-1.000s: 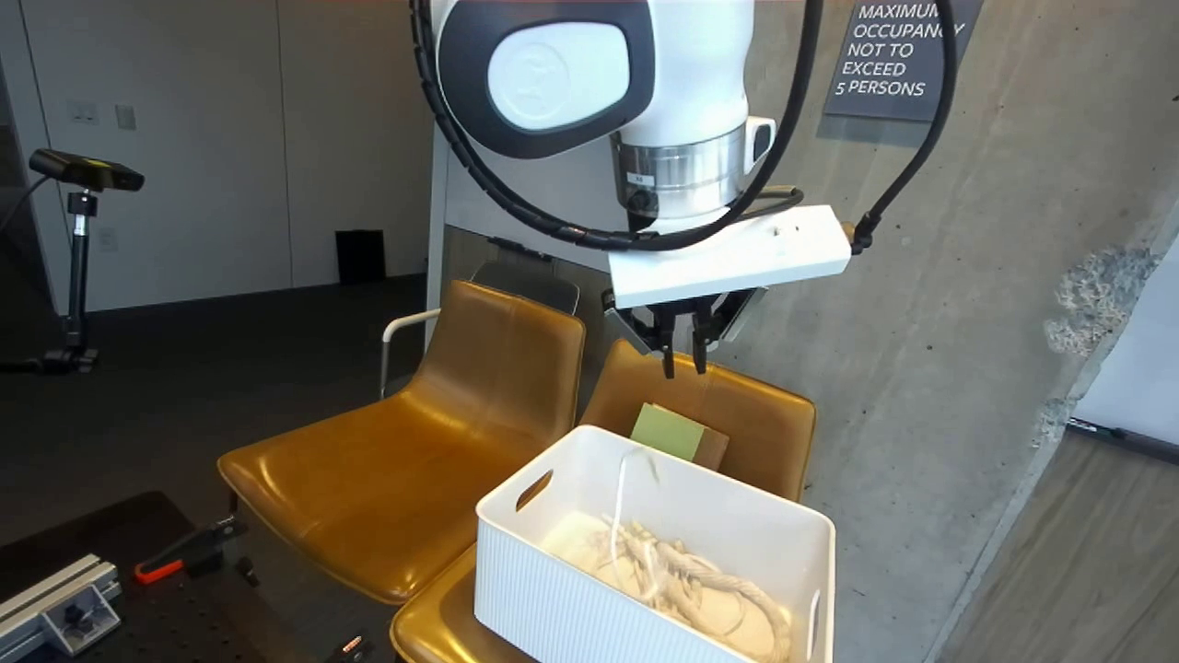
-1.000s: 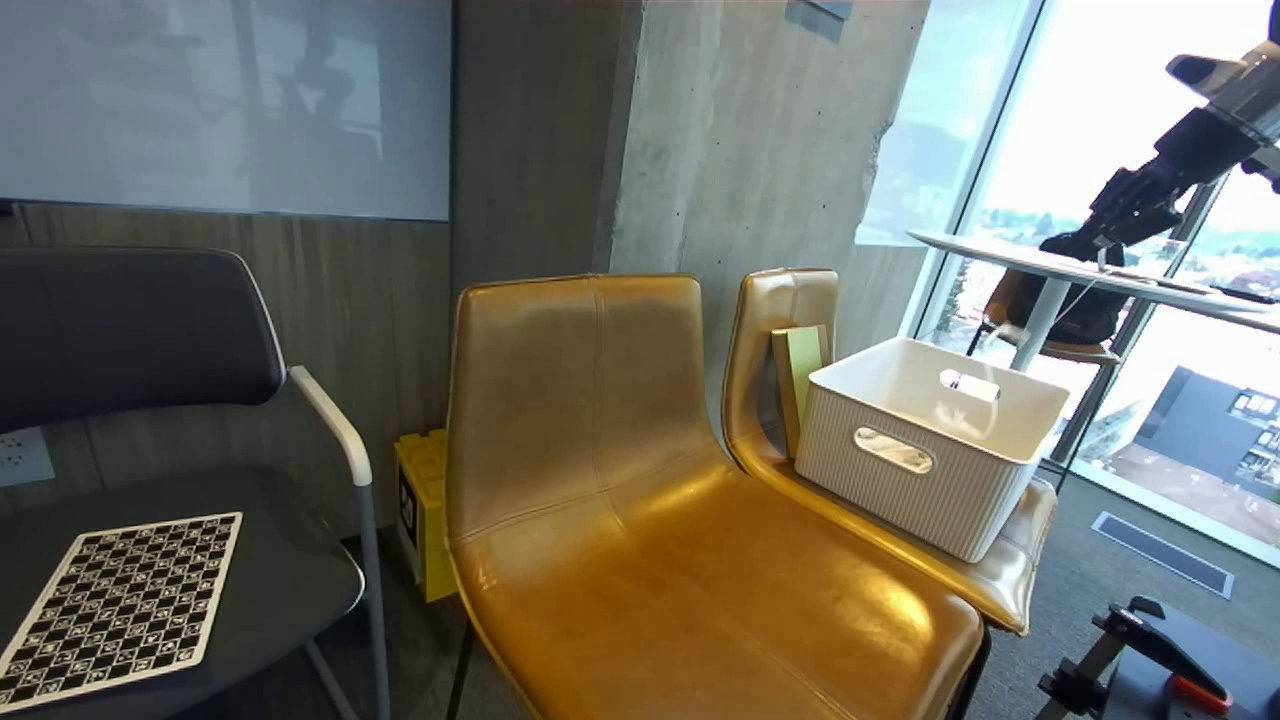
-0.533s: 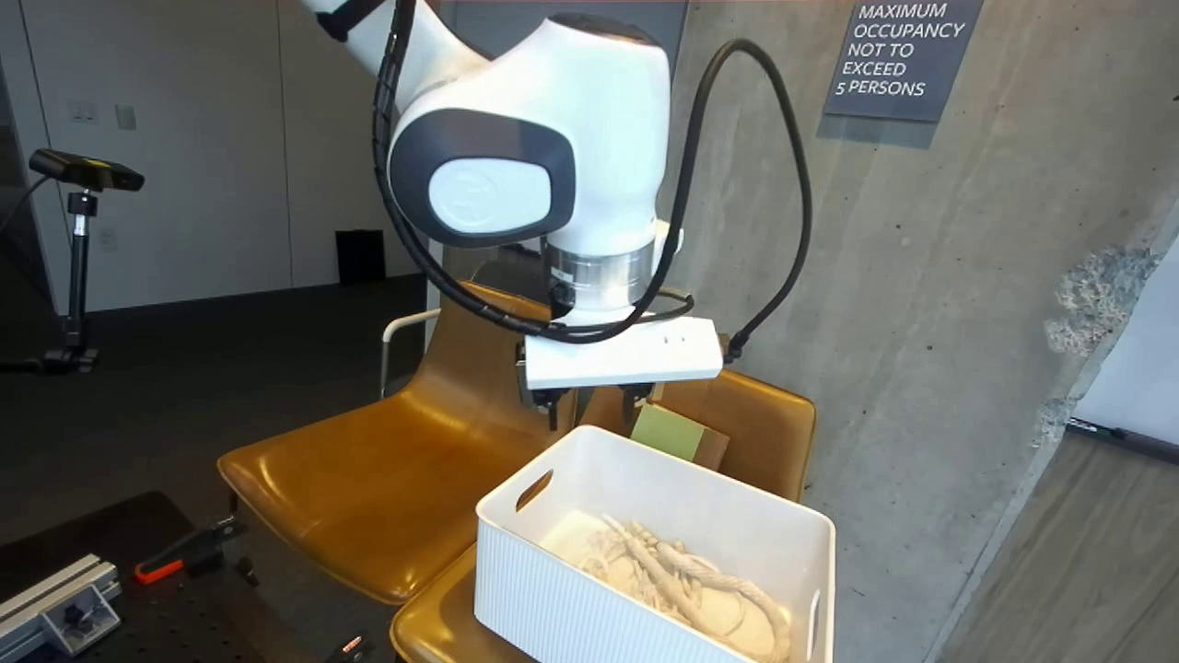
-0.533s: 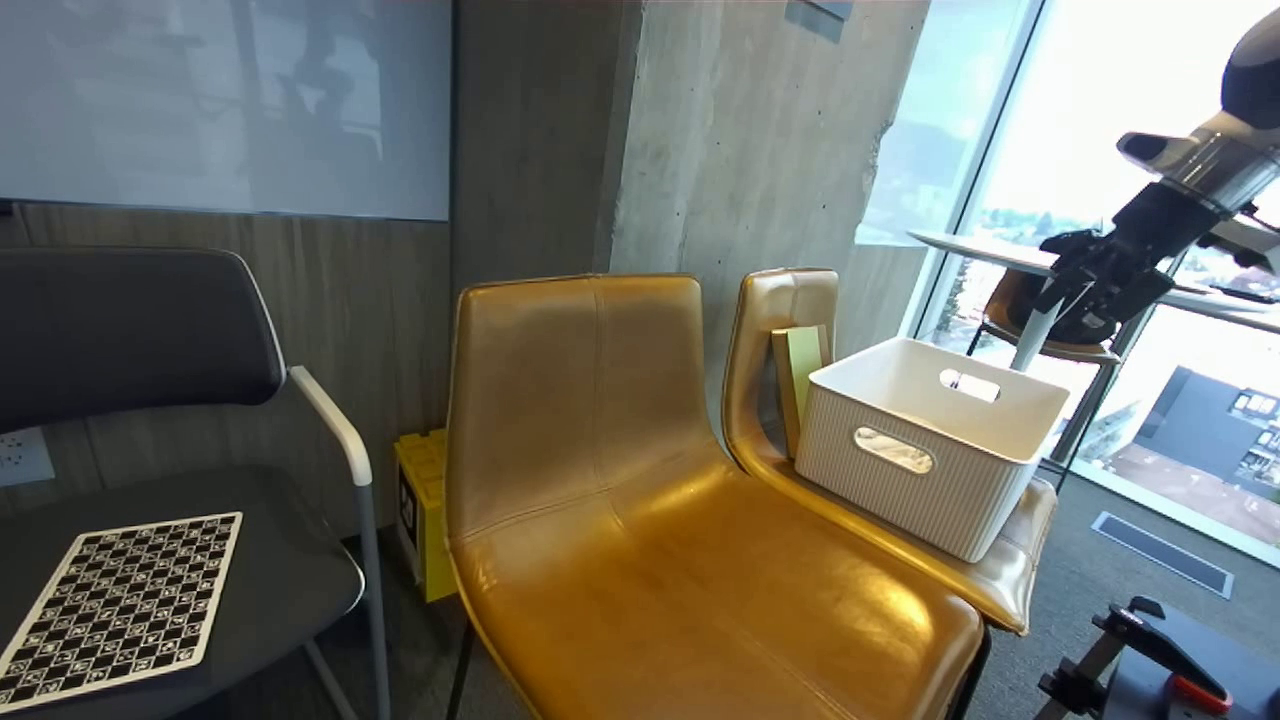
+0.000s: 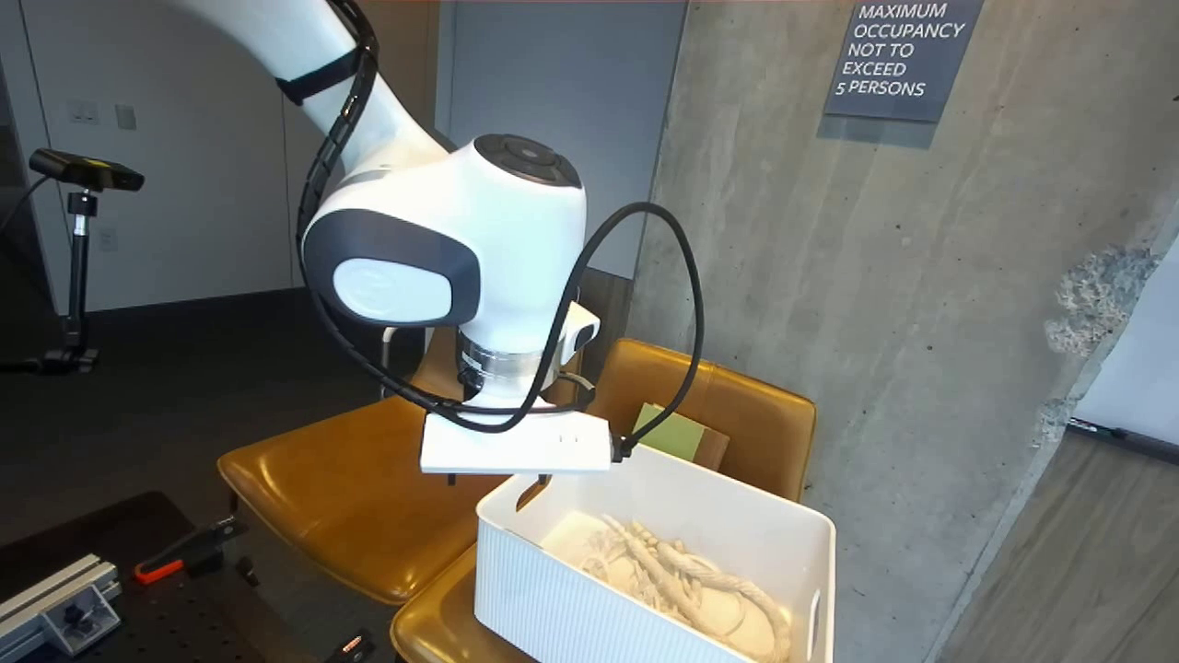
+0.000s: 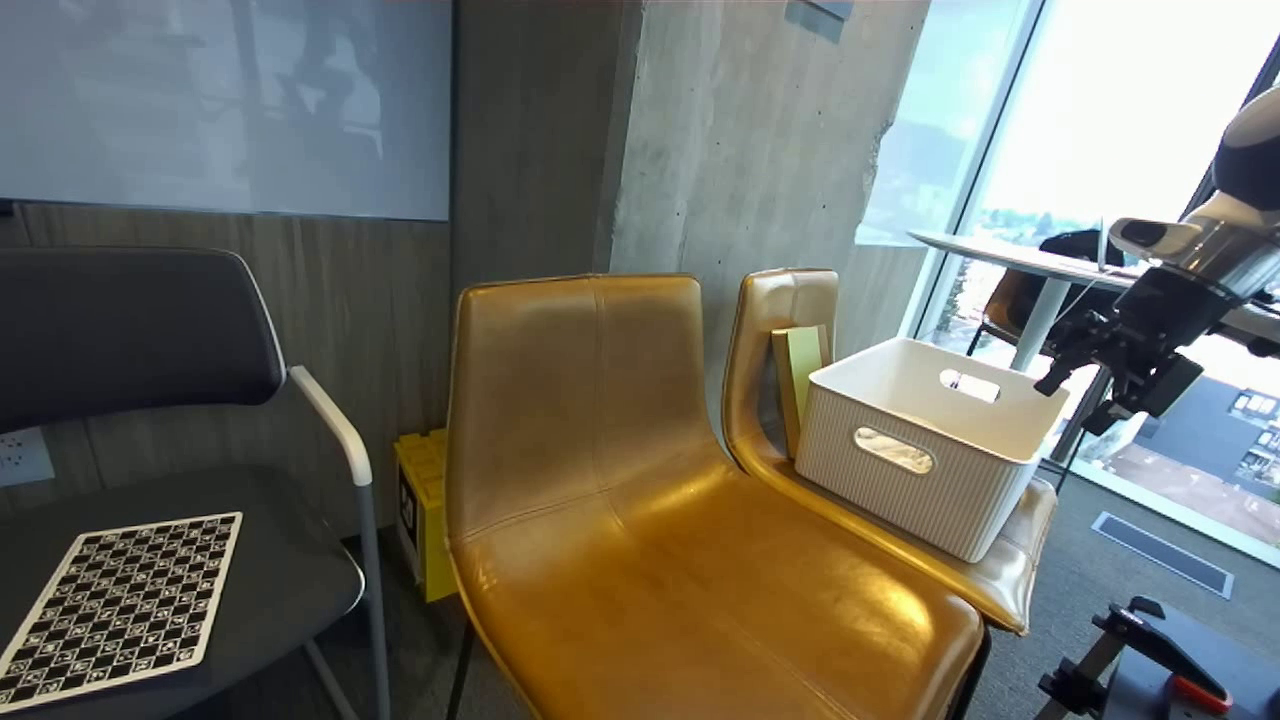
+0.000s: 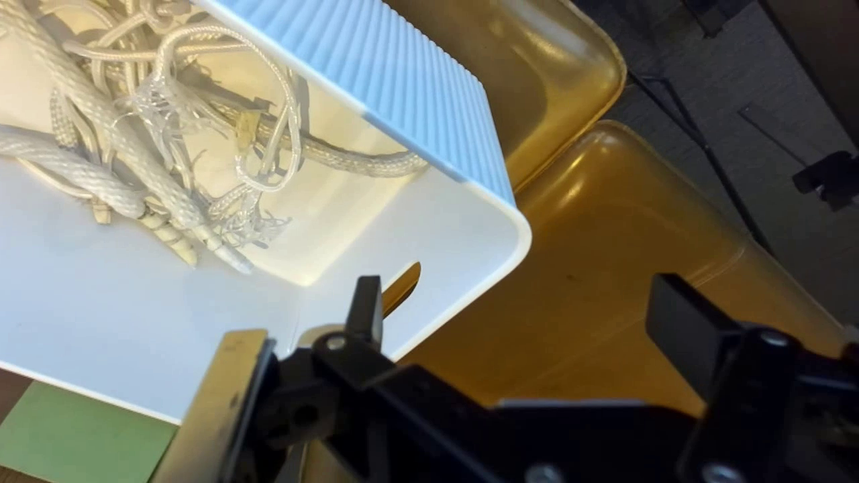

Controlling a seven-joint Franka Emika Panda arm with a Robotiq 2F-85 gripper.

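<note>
My gripper [image 7: 520, 298] is open, its black fingers [image 7: 688, 329] wide apart with nothing between them. In the wrist view one finger overlaps the handle end of a white ribbed basket [image 7: 429, 100], while the other stands over the tan chair seat; contact with the basket cannot be told. Pale ropes [image 7: 114, 127], some thick and some thin with frayed ends, lie tangled on the basket's floor. In an exterior view only the tips of the gripper [image 5: 497, 479] show beneath its white housing, beside the basket [image 5: 571, 589]. Dark jaws also show near the basket's far rim in an exterior view [image 6: 1072, 405].
The basket sits on a tan chair, with a green and brown flat item [image 5: 672, 433] against the backrest. Another tan chair [image 6: 590, 400] adjoins it. A dark table with a metal profile [image 5: 60, 599] and a red-handled tool [image 5: 170, 562] stands nearby. A concrete wall [image 5: 903, 322] rises behind.
The arm has come down and leftward in an exterior view, and the jaws have spread. A pale blurred strand above the ropes is gone; another thick rope now lies on the pile.
</note>
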